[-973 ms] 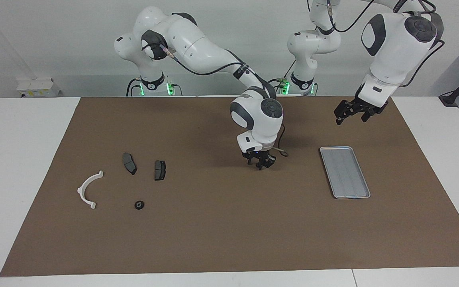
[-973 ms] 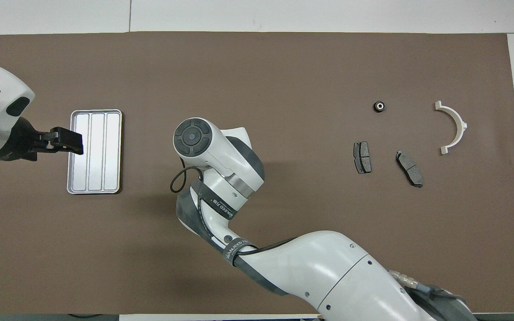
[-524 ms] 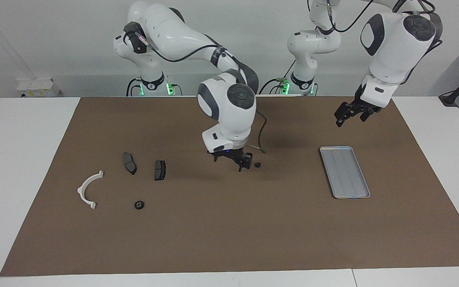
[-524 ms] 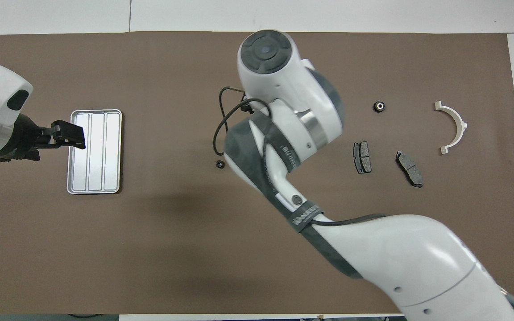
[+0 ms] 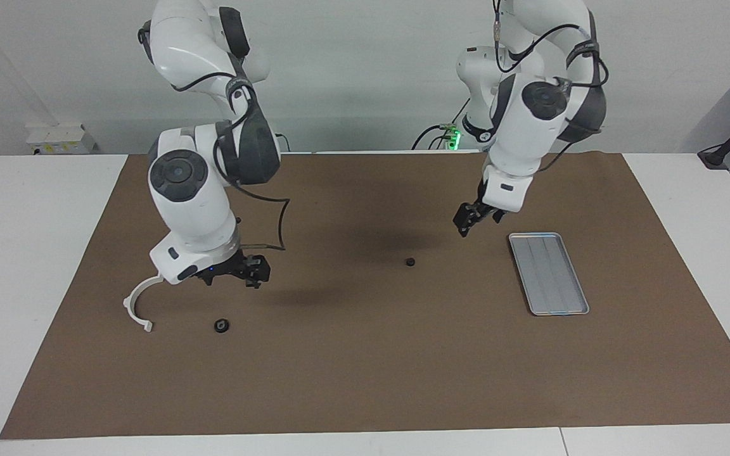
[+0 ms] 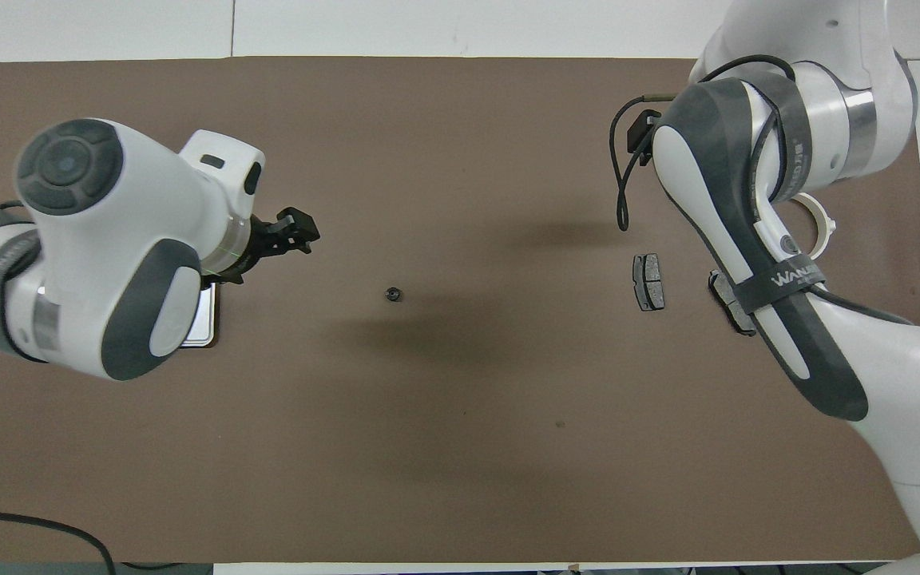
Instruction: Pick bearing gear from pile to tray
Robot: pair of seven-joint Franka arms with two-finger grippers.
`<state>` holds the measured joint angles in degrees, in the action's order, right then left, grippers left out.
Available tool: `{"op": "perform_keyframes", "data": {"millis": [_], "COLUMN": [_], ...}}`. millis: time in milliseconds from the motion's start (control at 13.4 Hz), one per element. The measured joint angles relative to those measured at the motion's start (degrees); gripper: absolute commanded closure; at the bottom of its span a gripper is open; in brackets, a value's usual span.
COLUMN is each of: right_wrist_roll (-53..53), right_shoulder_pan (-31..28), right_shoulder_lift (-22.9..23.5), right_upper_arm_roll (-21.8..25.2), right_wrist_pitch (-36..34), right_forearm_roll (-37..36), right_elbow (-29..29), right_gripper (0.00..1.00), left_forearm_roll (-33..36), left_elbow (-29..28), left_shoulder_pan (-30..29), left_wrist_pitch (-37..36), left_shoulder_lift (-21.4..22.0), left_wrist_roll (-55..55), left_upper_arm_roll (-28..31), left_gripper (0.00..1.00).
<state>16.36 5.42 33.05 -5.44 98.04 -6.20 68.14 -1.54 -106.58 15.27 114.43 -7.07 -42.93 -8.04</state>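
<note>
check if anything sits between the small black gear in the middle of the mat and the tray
Nothing visible rests on the mat between the gear and the tray. The left gripper hangs in the air over that stretch, holding nothing.

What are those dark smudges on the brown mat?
Facing view: they are soft shadows of the raised arms on the brown mat, one by the small black piece, one near the right tool; the tray shows no glare. Overhead view: the same shadows, and the left arm hides most of the tray.
</note>
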Motion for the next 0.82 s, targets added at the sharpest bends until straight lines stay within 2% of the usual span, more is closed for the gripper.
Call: {"op": "perform_keyframes", "data": {"millis": [224,374,599,823], "right_wrist_roll": [0.0,0.0,0.4,0.5], "right_shoulder_pan": [-3.4,-4.7,-5.1,-5.1], "right_shoulder_lift": [-1.8,-1.8,-1.0,0.5], "right_upper_arm_roll": [0.1,0.2,0.2,0.3], "right_wrist_pitch": [13.2,19.5,23.0,26.3], "right_forearm_roll": [-0.2,-0.3,-0.4,-0.5], "right_elbow": [12.5,18.3,21.0,21.4], "right_gripper": [0.00,0.00,0.00,0.00], "left_forearm_roll": [0.0,0.0,0.0,0.0], "left_elbow": [-2.5,-5.9,-7.1,-7.1], "left_shoulder_pan": [5.7,10.3,12.3,12.2], "left_wrist_pitch": [4.4,10.3,16.0,18.0], "left_shoulder_lift": [-4.3,-7.7,-11.6,-13.0], "left_wrist_roll": [-7.4,-11.8,-14.2,-14.4], "left_upper_arm_roll": [-0.1,-0.1,0.0,0.6], "left_gripper": [0.00,0.00,0.05,0.07]}}
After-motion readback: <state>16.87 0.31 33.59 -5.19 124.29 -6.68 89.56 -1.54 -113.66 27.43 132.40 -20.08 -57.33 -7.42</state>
